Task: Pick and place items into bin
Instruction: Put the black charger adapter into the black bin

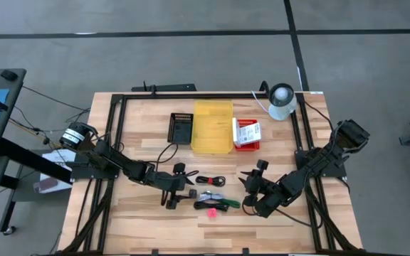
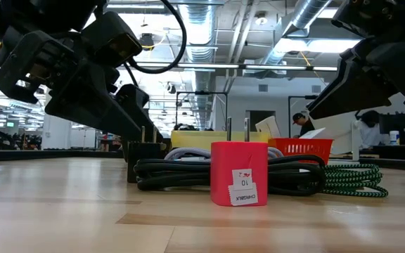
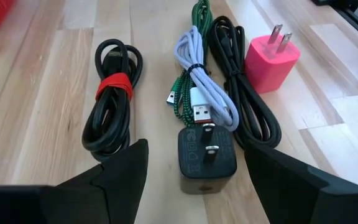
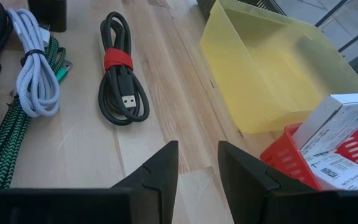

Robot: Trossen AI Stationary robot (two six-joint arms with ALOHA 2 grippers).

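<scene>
Flanking the black charger (image 3: 207, 158), spread left end effector (image 3: 194, 180); right end effector (image 4: 197, 165) part-open, empty, over bare wood.

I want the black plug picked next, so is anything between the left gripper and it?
Nothing visible is. In the left wrist view the black plug lies on bare wood between the open fingers of the left gripper. The white cable lies just beyond it, touching or nearly so.

an industrial lab: exposed ceiling ducts (image 2: 308, 21), strip lights, workbenches, a person (image 2: 302, 124) at a desk.
</scene>
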